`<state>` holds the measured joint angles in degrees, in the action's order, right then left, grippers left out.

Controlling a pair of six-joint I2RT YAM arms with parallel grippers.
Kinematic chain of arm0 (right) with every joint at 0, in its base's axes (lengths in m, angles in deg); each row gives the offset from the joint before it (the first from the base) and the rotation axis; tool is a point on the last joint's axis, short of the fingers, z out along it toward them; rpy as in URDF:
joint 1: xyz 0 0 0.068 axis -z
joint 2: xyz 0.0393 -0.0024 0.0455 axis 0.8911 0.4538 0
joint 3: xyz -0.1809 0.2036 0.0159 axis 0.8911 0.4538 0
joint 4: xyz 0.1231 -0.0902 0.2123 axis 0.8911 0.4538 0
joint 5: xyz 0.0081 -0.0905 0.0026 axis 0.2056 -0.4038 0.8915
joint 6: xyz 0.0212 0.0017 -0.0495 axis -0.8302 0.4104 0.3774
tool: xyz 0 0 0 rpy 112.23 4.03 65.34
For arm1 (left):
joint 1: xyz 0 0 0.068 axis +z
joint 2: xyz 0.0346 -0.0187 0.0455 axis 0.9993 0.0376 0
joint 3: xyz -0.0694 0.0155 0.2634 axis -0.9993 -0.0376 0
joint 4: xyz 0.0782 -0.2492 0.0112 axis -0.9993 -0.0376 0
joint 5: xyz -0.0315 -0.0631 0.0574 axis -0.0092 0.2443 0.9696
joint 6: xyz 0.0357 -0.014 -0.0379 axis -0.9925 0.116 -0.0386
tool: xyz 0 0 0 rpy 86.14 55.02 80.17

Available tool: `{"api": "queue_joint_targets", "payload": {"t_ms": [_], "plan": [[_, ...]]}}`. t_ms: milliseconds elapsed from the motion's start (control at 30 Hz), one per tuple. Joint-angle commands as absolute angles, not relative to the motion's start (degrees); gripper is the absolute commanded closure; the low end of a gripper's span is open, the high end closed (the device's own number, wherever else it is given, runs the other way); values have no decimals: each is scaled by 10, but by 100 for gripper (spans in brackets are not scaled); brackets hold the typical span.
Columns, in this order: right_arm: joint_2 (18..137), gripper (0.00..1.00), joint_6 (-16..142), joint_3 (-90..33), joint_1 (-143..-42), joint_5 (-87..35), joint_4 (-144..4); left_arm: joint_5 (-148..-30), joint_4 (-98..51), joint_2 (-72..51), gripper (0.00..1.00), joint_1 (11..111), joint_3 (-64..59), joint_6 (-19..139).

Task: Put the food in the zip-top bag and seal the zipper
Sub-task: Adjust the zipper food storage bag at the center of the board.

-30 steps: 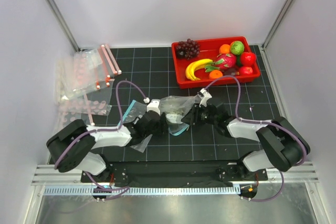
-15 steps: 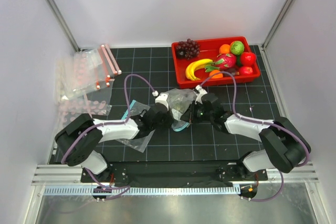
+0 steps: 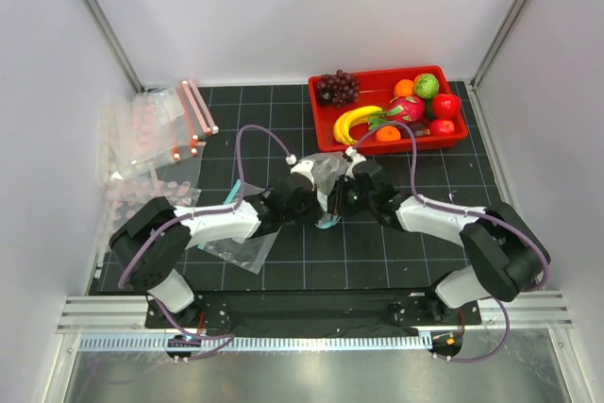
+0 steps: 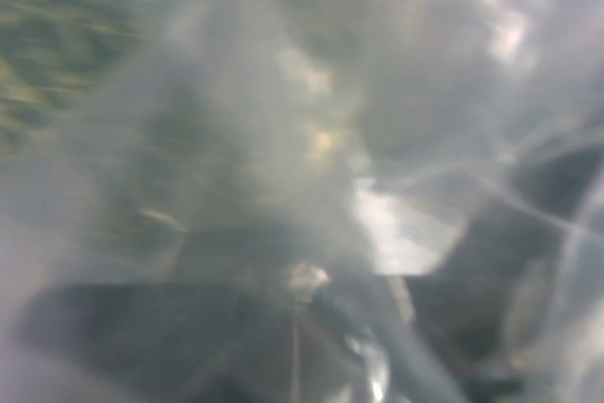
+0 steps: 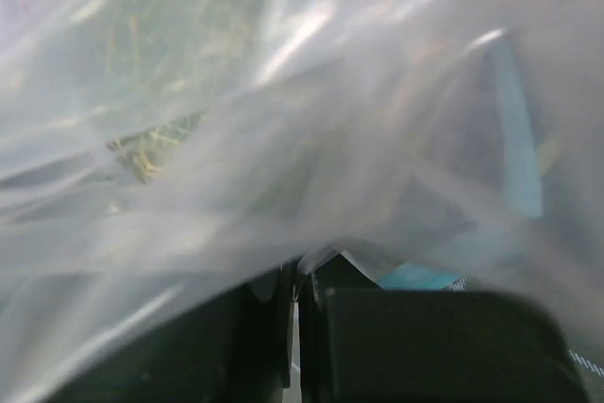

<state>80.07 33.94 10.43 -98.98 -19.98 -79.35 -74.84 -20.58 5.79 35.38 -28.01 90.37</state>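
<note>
The clear zip-top bag point(image 3: 326, 181) hangs bunched between my two grippers at mid-table. A dull green round melon shows through its plastic in the right wrist view point(image 5: 170, 63) and, blurred, in the left wrist view point(image 4: 85, 54). My left gripper point(image 3: 314, 203) is shut on the bag's film from the left. My right gripper point(image 3: 342, 197) is shut on a fold of film point(image 5: 321, 257) from the right. A bit of the teal-blue zipper point(image 3: 327, 224) shows under the bag and in the right wrist view point(image 5: 514, 129). The yellow banana point(image 3: 351, 123) and a small red fruit point(image 3: 445, 104) lie in the red tray point(image 3: 326, 143).
The tray at the back right also holds purple grapes point(image 3: 336, 87), a pink dragon fruit point(image 3: 406, 109), orange fruits and a bright green fruit point(image 3: 427, 85). Clear bags with pink-red strips point(image 3: 156, 134) lie at the left. Another loose clear bag point(image 3: 236, 244) lies under the left arm.
Both grippers have moved away from the bases toward the tray, carrying the bag with them. The left arm has stretched further right.
</note>
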Motion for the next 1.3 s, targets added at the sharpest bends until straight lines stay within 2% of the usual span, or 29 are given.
{"api": "queue_joint_targets", "payload": {"t_ms": [0, 133, 200, 233, 267, 300, 333, 400, 433, 500, 633, 700, 767, 900, 1033, 1067, 1167, 1267], "plan": [[789, 96, 321, 52, -1005, -180, -753, -819, -233, 53, 100, 354, -220, 927], [795, 95, 317, 29, -1031, -209, -722, -849, -244, 64, 97, 352, -209, 948], [790, 82, 324, 33, -1031, -236, -716, -826, -250, 70, 92, 353, -212, 944], [785, 72, 327, 37, -1031, -249, -714, -816, -252, 68, 84, 353, -218, 943], [778, 57, 331, 39, -1030, -262, -708, -814, -252, 65, 79, 353, -223, 936], [766, 50, 342, 45, -1031, -282, -694, -783, -254, 54, 73, 353, -236, 934], [759, 46, 350, 46, -1031, -292, -686, -771, -269, 48, 61, 353, -241, 933], [744, 35, 364, 51, -1031, -311, -665, -733, -293, 25, 52, 353, -259, 923], [725, 32, 383, 53, -1031, -331, -659, -720, -301, 17, 45, 354, -267, 921], [704, 28, 401, 67, -1031, -359, -649, -702, -306, -4, 40, 354, -286, 922], [650, 27, 448, 110, -1031, -396, -677, -658, -307, -70, 23, 354, -346, 922], [633, 27, 473, 131, -1028, -407, -701, -644, -299, -91, 19, 353, -378, 917], [639, 27, 492, 132, -1024, -392, -701, -650, -285, -121, 2, 353, -406, 903], [606, 27, 508, 194, -1023, -386, -813, -654, -265, -172, 0, 353, -445, 895], [511, 13, 503, 307, -1024, -390, -959, -642, -238, -237, 0, 353, -497, 889], [499, 6, 493, 319, -1024, -398, -969, -634, -234, -251, 0, 353, -511, 891], [491, 5, 487, 295, -1012, -393, -911, -594, -220, -318, 0, 352, -554, 906], [509, 5, 473, 294, -983, -346, -930, -564, -204, -381, 0, 355, -587, 918]]}}
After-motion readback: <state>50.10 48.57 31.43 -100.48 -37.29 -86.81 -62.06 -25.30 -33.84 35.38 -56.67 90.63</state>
